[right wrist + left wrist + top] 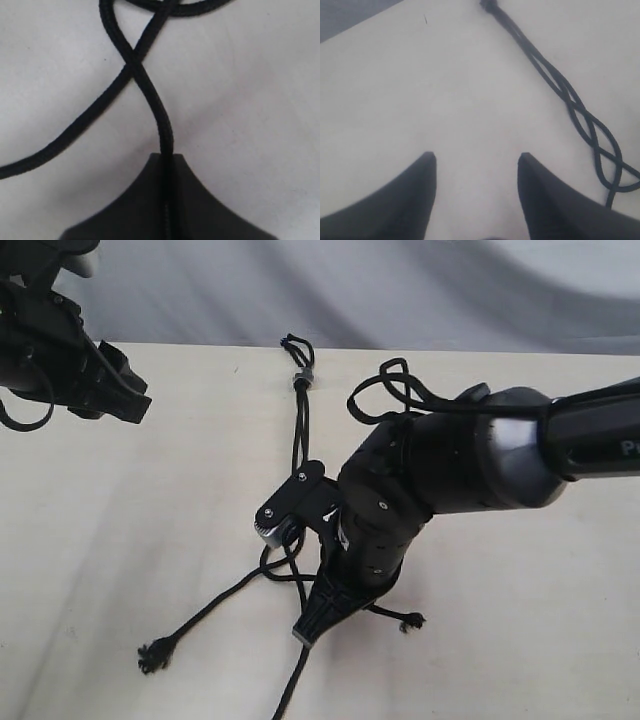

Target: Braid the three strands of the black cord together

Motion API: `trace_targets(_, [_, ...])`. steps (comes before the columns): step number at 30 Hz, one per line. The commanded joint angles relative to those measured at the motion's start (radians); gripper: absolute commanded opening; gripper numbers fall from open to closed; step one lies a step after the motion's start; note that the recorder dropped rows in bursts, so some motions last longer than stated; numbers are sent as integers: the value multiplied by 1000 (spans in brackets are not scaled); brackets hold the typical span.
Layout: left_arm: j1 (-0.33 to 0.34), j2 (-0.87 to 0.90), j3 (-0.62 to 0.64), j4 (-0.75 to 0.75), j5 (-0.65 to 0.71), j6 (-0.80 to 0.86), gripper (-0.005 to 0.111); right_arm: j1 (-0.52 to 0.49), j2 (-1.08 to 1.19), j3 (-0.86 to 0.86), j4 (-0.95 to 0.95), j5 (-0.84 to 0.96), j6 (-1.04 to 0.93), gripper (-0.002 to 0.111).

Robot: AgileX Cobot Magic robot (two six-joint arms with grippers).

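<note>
**Right gripper (166, 159) pinching one strand; left gripper (477, 157) open, empty**

Table (120, 540): pale, bare surface under both sets of jaws.

Right arm (470, 455): reaches over the middle with its wrist pitched down. Jaws are fully closed, tips at the table surface. Held strand (161, 120) runs straight into the seam between the fingers. Just ahead of the jaws it crosses a second strand (75, 135), which trails off to one side.

Left gripper: hovers well apart from the cord, jaws partly open with nothing between them. Its wrist view shows only bare table in the gap. The cord lies beyond the outer side of one finger, loosely crossed a few times.

Black cord (300, 430): runs along the table from behind the right jaws away to a grey band (304, 373), with a short loop (297, 345) past it.

Loose ends:
- One frayed tip (155, 655) lies well off the right jaws, toward the left-arm side.
- Another tip (411, 620) lies near them on the opposite side.
- Third end (290, 695) runs out of frame past the jaw tips.
</note>
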Motion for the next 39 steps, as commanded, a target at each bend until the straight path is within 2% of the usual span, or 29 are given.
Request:
trace_targets(1, [3,-4,7,-2,4,-3,49,-6,10,0,-19,3,-7,2])
trace_targets(4, [3,-4,7,-2,2,-3,49,-6,10,0,-21,-3,-5,15])
trace_targets(10, [3,-4,7,-17,-16,-39,49,-6,-10,0,-27,-39,-17,68])
trace_targets(13, [3,-4,7,-57,-13,-39,49,-6,-95,0,-77,-45,-17,80])
trace_targets(18, [-4,-4,7,-187,26,-7,49,-6,-325,0,-289,-18,168,82])
trace_targets(21, [-58,-4,7,-249,85,31,49,-6,-474,7,-489,3,340,82])
trace_targets(25, [-188,3,24,-286,91,34,49,-6,-625,44,-722,10,559,82])
trace_targets(27, [-281,23,54,-298,43,26,49,-6,-687,83,-796,10,632,82])
trace_targets(33, [-489,183,96,-319,-81,1,49,-6,-801,212,-961,-1,748,82])
trace_targets(35, [-536,249,96,-319,-117,-8,49,-6,-819,235,-1029,-11,802,82])
trace_targets(39, [-589,356,96,-319,-165,-24,49,-6,-830,247,-1144,-6,940,82])
